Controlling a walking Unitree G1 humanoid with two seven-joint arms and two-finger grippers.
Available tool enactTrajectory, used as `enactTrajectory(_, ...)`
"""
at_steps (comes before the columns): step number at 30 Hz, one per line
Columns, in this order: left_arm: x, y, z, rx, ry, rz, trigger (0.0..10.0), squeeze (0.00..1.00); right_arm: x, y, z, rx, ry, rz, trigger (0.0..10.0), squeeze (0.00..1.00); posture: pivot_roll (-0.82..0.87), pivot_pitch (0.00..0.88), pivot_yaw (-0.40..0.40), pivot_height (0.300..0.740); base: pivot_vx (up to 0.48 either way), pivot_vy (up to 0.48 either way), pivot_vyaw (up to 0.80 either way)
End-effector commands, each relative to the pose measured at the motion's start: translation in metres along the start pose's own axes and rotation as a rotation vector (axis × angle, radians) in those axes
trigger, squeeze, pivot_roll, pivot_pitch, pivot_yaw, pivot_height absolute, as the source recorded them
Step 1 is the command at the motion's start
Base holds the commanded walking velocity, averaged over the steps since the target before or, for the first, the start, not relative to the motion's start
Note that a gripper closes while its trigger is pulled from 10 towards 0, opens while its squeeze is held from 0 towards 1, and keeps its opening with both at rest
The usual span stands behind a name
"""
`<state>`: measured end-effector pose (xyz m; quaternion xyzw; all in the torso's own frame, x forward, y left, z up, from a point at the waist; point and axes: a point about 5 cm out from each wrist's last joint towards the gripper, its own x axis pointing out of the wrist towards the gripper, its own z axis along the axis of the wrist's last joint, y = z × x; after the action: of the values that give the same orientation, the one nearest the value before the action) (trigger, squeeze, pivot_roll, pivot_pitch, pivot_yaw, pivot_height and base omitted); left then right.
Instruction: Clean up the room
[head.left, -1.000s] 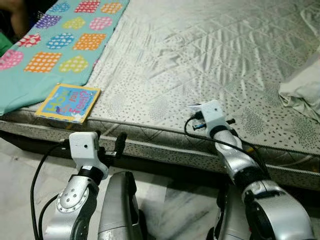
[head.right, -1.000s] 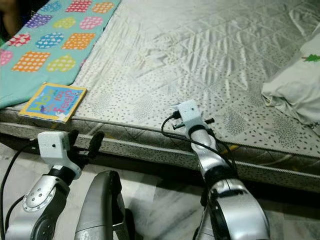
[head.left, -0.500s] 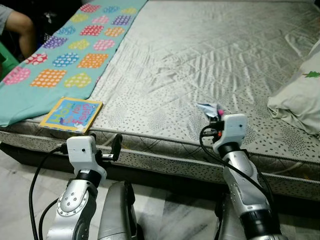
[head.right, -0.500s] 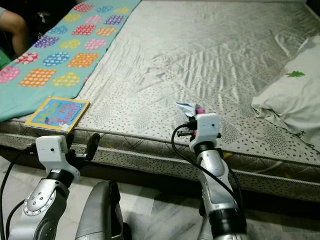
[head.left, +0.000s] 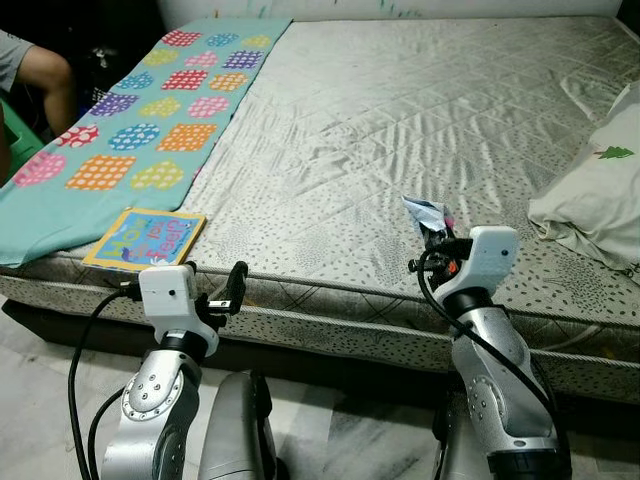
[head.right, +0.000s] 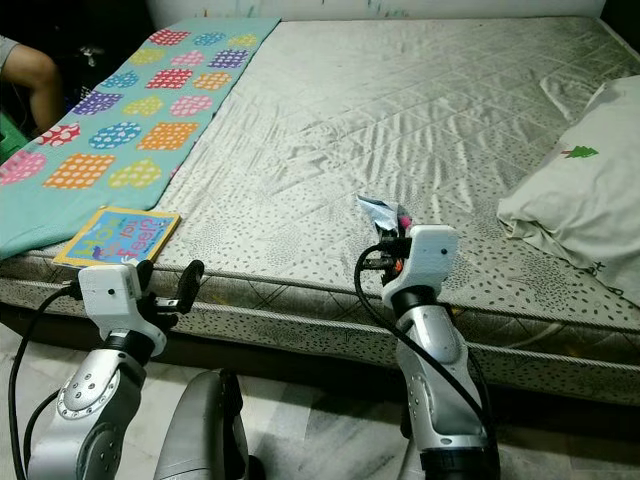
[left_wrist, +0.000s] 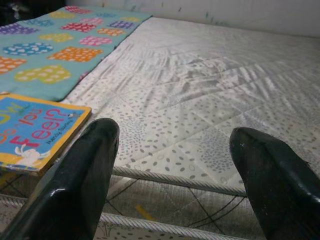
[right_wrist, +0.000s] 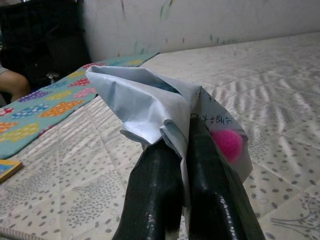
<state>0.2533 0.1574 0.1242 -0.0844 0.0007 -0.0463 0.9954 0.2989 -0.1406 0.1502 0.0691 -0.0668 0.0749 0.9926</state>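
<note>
The left pincer (head.left: 232, 289) hangs just short of the near edge of the mattress (head.left: 400, 130), over the pale floor (head.left: 40, 400), its two black fingers (left_wrist: 85, 175) spread well apart with nothing between them; in the left wrist view the mattress edge and its piped seam run between the two fingers. The right pincer (right_wrist: 187, 165) is raised above the near edge of the mattress, its fingers pressed together and clamped on a crumpled piece of white paper (right_wrist: 145, 105); a small bright pink thing (right_wrist: 227, 142) sits against the paper beside the fingers, and what it is cannot be told; in the head views the paper (head.left: 424, 213) stands up over the pincer, above the grey speckled quilting.

On the mattress, close to its near edge and by the left pincer, lies a children's board book (head.left: 146, 238) with a blue cover and yellow border, flat, partly over the hem of a teal sheet (head.left: 150, 130) patterned with coloured dotted squares; the sheet runs along the mattress's left side up to its far end. At the mattress's right side lies a pale pillow (head.left: 595, 195) with a small green tree printed on it. Beyond the teal sheet, off the mattress's left side, a person's bare leg and grey shorts show against the dark.
</note>
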Motion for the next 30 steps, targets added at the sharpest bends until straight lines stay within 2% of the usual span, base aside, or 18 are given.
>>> enactTrajectory(1, 0.002, 0.004, 0.001, 0.008, -0.005, 0.013, 10.0, 0.00, 0.003, 0.003, 0.011, 0.013, -0.030, 0.008, 10.0, 0.00, -0.10, 0.010, 0.108, 0.568, 0.000, 0.000, 0.00)
enactTrajectory(5, 0.004, 0.005, 0.001, 0.012, -0.007, 0.012, 10.0, 0.00, 0.004, 0.003, 0.011, 0.012, -0.024, 0.008, 10.0, 0.00, -0.10, 0.009, 0.111, 0.588, 0.000, 0.000, 0.00)
enactTrajectory(12, 0.005, 0.005, 0.001, 0.013, -0.008, 0.007, 10.0, 0.00, 0.002, 0.003, 0.005, -0.001, 0.000, 0.006, 10.0, 0.00, -0.10, 0.008, 0.116, 0.647, 0.000, 0.000, 0.00)
enactTrajectory(22, 0.006, -0.004, -0.002, 0.001, 0.009, -0.046, 10.0, 0.00, 0.008, 0.002, 0.005, -0.029, 0.007, 0.019, 10.0, 0.00, -0.11, 0.014, 0.111, 0.700, 0.000, 0.000, 0.00)
enactTrajectory(28, 0.005, -0.005, -0.003, -0.003, 0.012, -0.046, 10.0, 0.00, 0.008, 0.007, 0.003, -0.030, 0.011, 0.028, 10.0, 0.00, -0.11, 0.018, 0.109, 0.739, 0.000, 0.000, 0.00)
enactTrajectory(30, 0.005, -0.005, -0.003, -0.003, 0.011, -0.046, 10.0, 0.00, 0.008, 0.008, 0.002, -0.030, 0.016, 0.029, 10.0, 0.00, -0.11, 0.017, 0.109, 0.740, 0.000, 0.000, 0.00)
